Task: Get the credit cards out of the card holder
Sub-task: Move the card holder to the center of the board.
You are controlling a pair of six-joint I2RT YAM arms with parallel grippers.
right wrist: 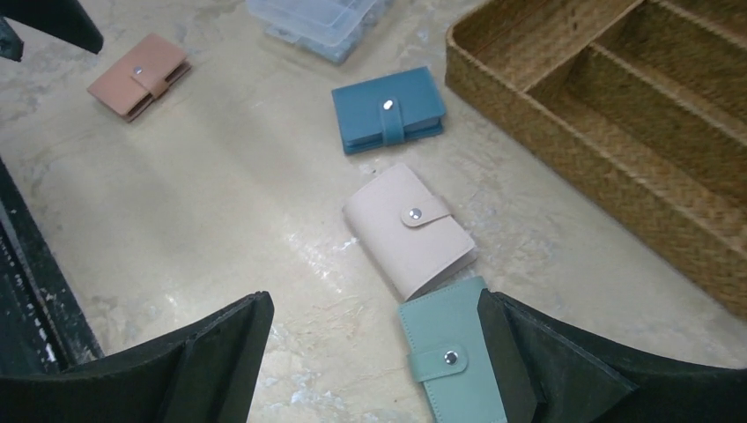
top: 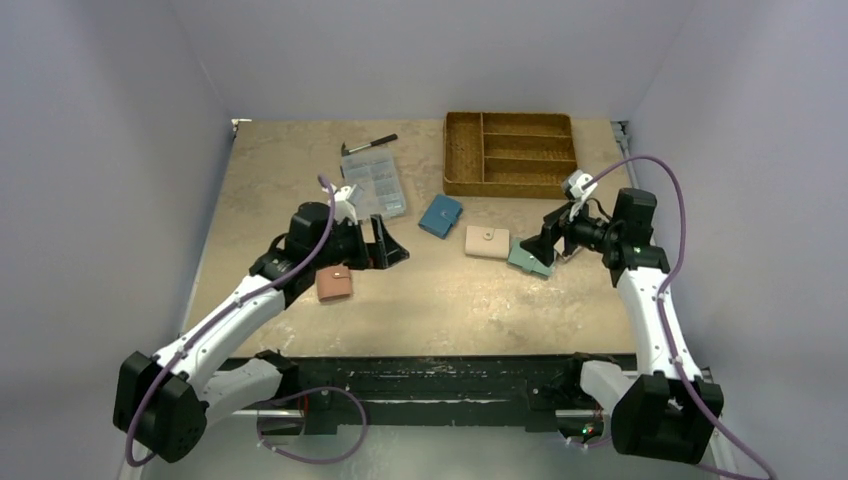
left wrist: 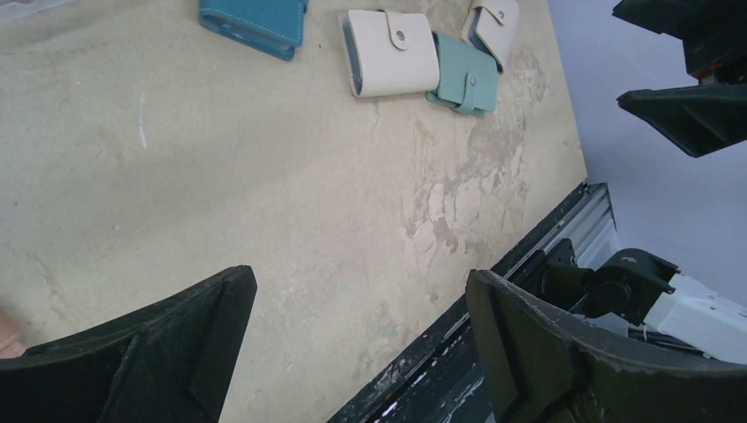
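The card holder is a dark blue wallet lying snapped shut at mid-table; it also shows as the card holder in the right wrist view and the card holder at the top edge of the left wrist view. No credit cards show; they are hidden. My left gripper hovers open left of it, with bare table between the fingers of the left gripper. My right gripper is open to its right, and the right gripper hangs over the pale teal wallet's edge, holding nothing.
A beige wallet and a pale teal-green wallet lie right of the card holder. A pink wallet sits by the left arm. A clear plastic box, a hammer and a wicker tray stand further back.
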